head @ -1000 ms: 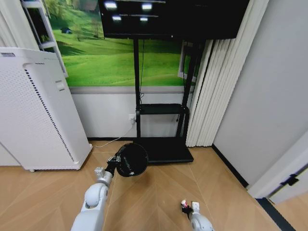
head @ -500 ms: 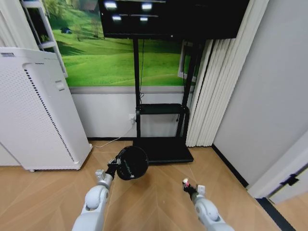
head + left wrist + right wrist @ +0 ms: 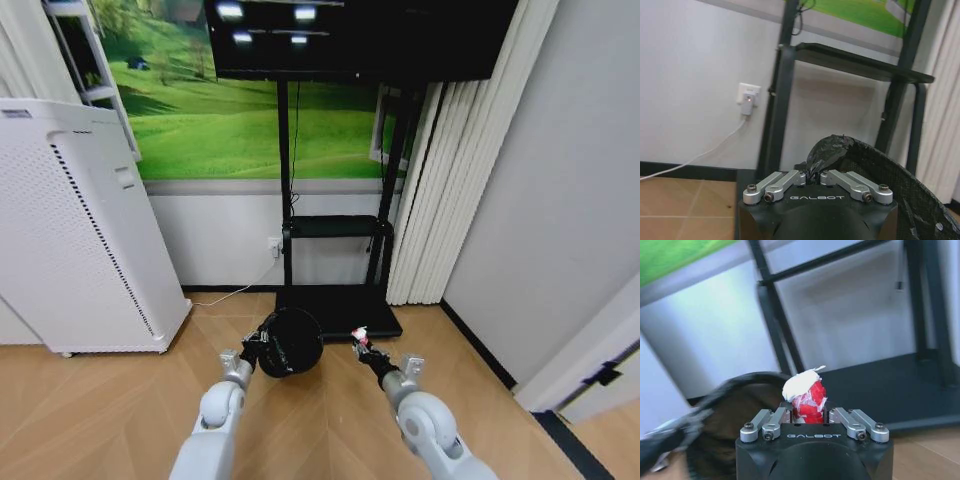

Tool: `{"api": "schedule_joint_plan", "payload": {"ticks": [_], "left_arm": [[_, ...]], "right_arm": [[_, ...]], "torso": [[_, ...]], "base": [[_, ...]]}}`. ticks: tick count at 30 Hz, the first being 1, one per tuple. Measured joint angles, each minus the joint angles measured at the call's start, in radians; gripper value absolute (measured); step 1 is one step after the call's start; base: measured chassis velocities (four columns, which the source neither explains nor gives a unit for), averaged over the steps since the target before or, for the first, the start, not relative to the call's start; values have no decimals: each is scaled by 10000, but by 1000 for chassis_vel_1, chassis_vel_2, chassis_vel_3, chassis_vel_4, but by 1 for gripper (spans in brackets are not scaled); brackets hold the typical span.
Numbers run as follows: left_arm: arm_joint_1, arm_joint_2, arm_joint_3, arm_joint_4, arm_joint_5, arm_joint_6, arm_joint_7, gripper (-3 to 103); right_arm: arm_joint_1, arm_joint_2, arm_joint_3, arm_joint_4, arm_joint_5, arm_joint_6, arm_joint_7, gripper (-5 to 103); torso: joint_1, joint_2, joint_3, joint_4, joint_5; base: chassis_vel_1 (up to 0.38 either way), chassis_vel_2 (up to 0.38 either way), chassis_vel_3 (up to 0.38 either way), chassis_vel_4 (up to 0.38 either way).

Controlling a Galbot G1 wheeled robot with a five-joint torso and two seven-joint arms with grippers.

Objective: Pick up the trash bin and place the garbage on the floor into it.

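While my left gripper [image 3: 258,345] pinches trash bin [image 3: 291,342] liner rim, lower centre of frame, right gripper [image 3: 363,344] clamps red-and-white wrapper [image 3: 806,393] just beside bin. Risk: early release, wrapper misses mouth.

Black TV stand [image 3: 337,250], white wall [image 3: 560,180]

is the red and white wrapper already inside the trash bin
No, the right tool holds the red-and-white wrapper beside the trash bin, not in it.

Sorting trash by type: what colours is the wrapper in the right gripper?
Red and white wrapper, clamped in the right gripper; clearest in the right wrist view.
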Motion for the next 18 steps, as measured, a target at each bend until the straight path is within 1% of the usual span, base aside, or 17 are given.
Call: {"api": "schedule_joint_plan", "payload": {"ticks": [2,7,11,17,18], "left_arm": [[-153,-186,370,131,92,-6,-72,7],[-208,-406,813,202,174,-9,-179,7],[-109,-447,1155,142,220,-3,-199,7],[-40,-354,1220,66,225,8,-197,7],[-48,-340,1213,61,225,12,-197,7]], "right_arm": [[254,21,-474,-105,-166,-30,-50,29],[639,92,-869,-794,-492,48,-232,29],[1013,199,-791,-1604,-732,264,-499,29],[1371,288,-638,-2152,-1026,342,-597,28],[1382,299,-631,-2178,-1098,369,-610,33]], "torso": [[0,0,0,0,-1],[0,0,0,0,0],[0,0,0,0,0],[0,0,0,0,-1],[0,0,0,1,-1]], "base": [[0,0,0,0],[0,0,0,0],[0,0,0,0],[0,0,0,0],[0,0,0,0]]}}
